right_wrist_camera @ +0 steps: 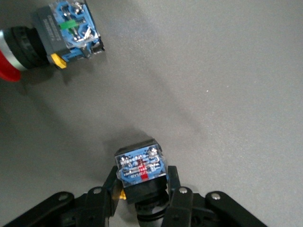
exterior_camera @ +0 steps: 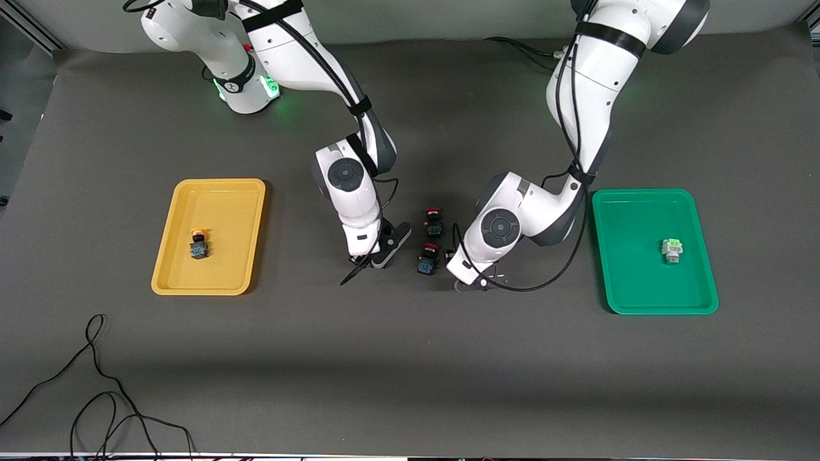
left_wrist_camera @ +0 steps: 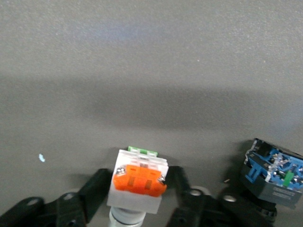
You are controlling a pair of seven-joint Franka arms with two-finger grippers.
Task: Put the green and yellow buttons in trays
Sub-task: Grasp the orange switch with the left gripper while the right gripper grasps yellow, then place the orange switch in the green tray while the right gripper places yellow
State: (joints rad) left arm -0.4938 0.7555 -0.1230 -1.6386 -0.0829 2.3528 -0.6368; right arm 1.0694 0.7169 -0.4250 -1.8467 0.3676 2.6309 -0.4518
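Observation:
Low over the middle of the mat, my left gripper (exterior_camera: pixel 471 280) (left_wrist_camera: pixel 139 178) is closing on a white blocky button (left_wrist_camera: pixel 138 182) with an orange face and a green edge. My right gripper (exterior_camera: pixel 373 258) (right_wrist_camera: pixel 142 176) is shut on a black-and-blue button (right_wrist_camera: pixel 141 171); its cap is hidden. In the front view both these buttons are hidden under the hands. The yellow tray (exterior_camera: pixel 225 208) at the right arm's end holds a yellow-capped button (exterior_camera: pixel 199 245). The green tray (exterior_camera: pixel 631 221) at the left arm's end holds a white button with a green face (exterior_camera: pixel 671 250).
Two red-capped black-and-blue switches (exterior_camera: pixel 434 221) (exterior_camera: pixel 428 257) lie on the mat between the two hands. One shows beside each grip (left_wrist_camera: pixel 272 172) (right_wrist_camera: pixel 61 33). A loose black cable (exterior_camera: pixel 96 384) curls on the mat nearer the camera at the right arm's end.

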